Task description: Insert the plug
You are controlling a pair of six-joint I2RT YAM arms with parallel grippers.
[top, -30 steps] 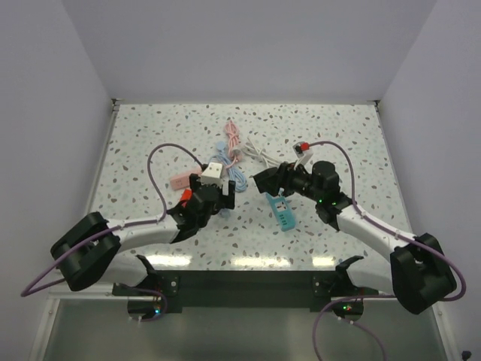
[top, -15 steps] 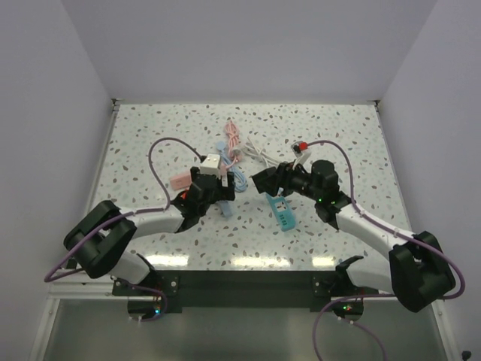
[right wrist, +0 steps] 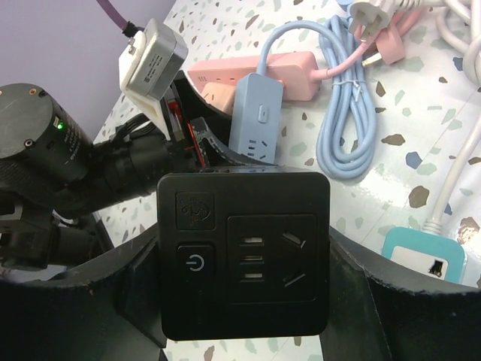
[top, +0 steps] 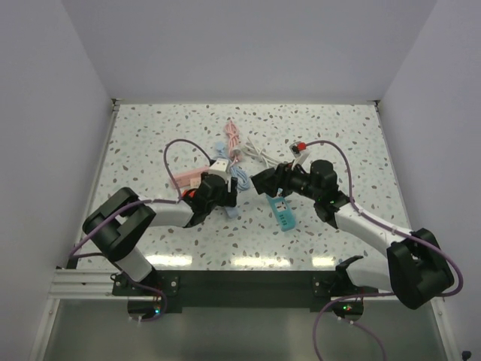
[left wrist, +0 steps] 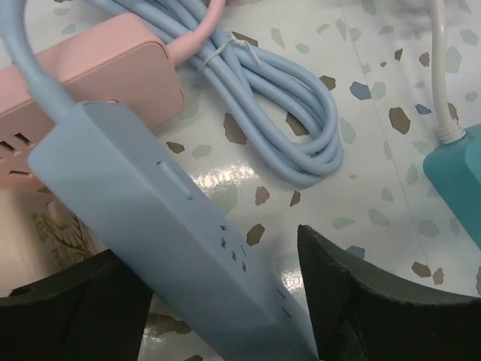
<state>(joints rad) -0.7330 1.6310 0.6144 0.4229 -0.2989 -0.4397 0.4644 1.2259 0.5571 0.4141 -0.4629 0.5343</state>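
Nothing is plugged in yet. My right gripper (right wrist: 244, 301) clenches the black socket block (right wrist: 244, 226). My left gripper (left wrist: 218, 316) straddles the blue power strip (left wrist: 150, 195) (whether it pinches, I cannot tell). The loose plugs (right wrist: 368, 19) lie beyond the blue cable coil (right wrist: 346, 113), apart from both tools, so I judge fetching and inserting are left.

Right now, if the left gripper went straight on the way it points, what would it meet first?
The blue power strip, lying between the open jaws of the left gripper. Beyond it, probably the pink power strip, though depth is unclear.
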